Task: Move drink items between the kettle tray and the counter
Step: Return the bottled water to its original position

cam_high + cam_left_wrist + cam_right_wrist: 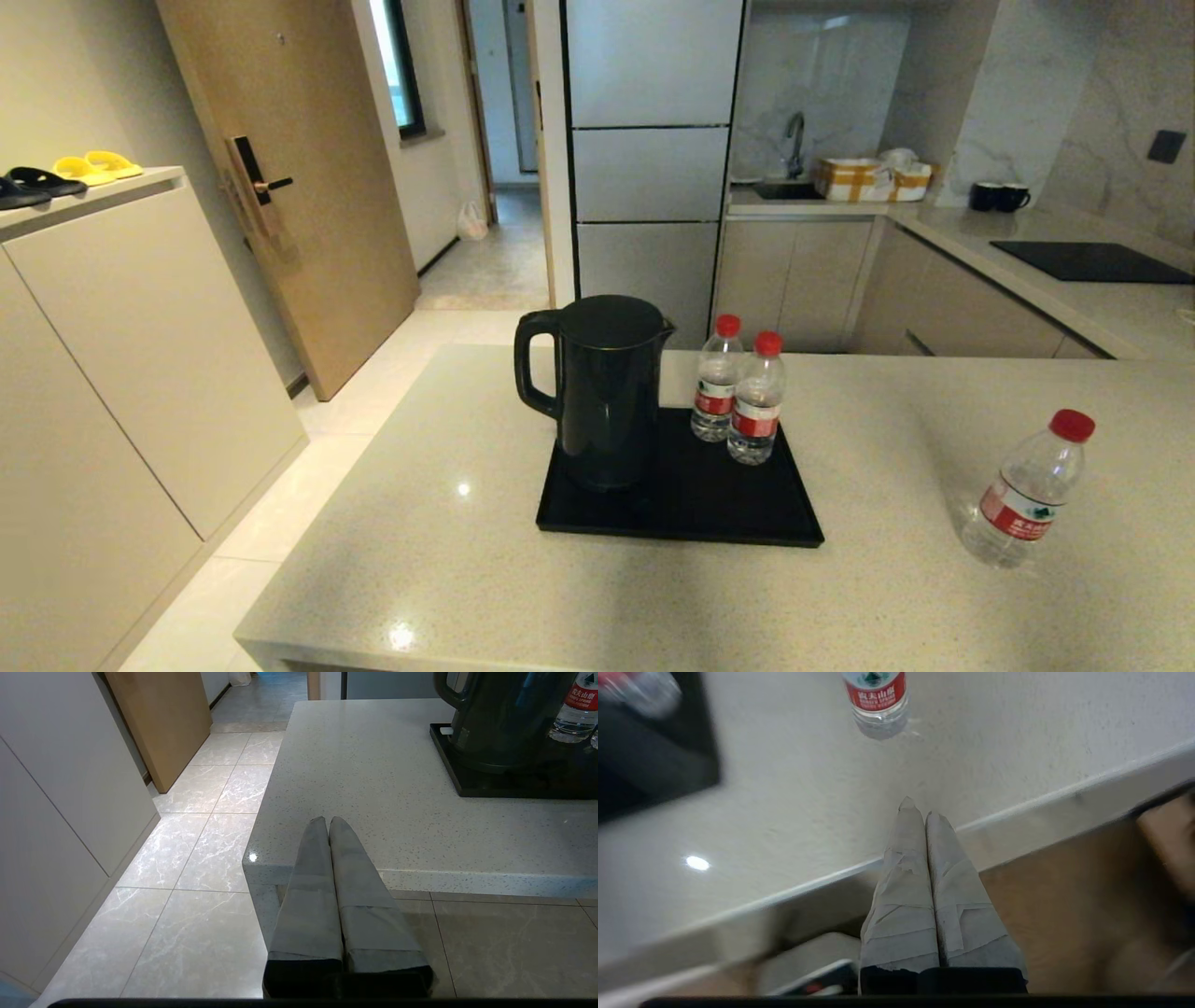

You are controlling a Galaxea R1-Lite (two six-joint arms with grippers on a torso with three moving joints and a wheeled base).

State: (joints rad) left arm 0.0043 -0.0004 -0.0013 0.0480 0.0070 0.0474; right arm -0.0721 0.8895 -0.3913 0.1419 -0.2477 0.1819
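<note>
The tall black kettle stands on the left part of the black tray on the beige counter. Two red-capped water bottles stand upright on the tray's far right part. A third bottle stands alone on the counter to the right, its lower part showing as the bottle in the right wrist view. My left gripper is shut and empty over the counter's near left corner. My right gripper is shut and empty above the counter's near edge. Neither gripper shows in the head view.
Beyond the counter's left edge lies tiled floor, with a cream cabinet bearing shoes. Far right on a second worktop are a black cooktop panel and two black mugs. A fridge and sink stand behind.
</note>
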